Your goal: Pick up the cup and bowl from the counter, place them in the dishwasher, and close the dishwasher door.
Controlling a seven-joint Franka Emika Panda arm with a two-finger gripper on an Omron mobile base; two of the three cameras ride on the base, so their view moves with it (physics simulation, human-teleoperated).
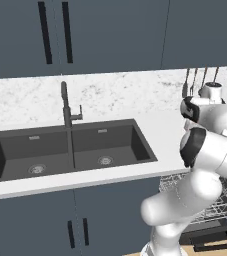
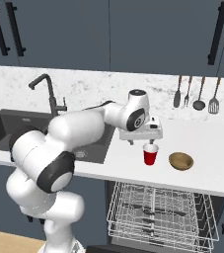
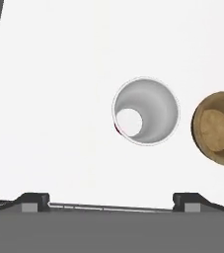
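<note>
Cup [image 2: 150, 154] (upright) stands beneath the downward-pointing pincer [image 2: 144, 143], spread wide, beside bowl [image 2: 181, 160].

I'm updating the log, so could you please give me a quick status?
Pincer open above red plastic cup. Wooden round bowl beside it on white counter. Dishwasher wire rack out. Path clear.

In the hand view the bowl [image 3: 217, 128] is cut off by the right edge, and the arm hides much of the dishwasher [image 1: 220, 205] rack in the left base view.
</note>
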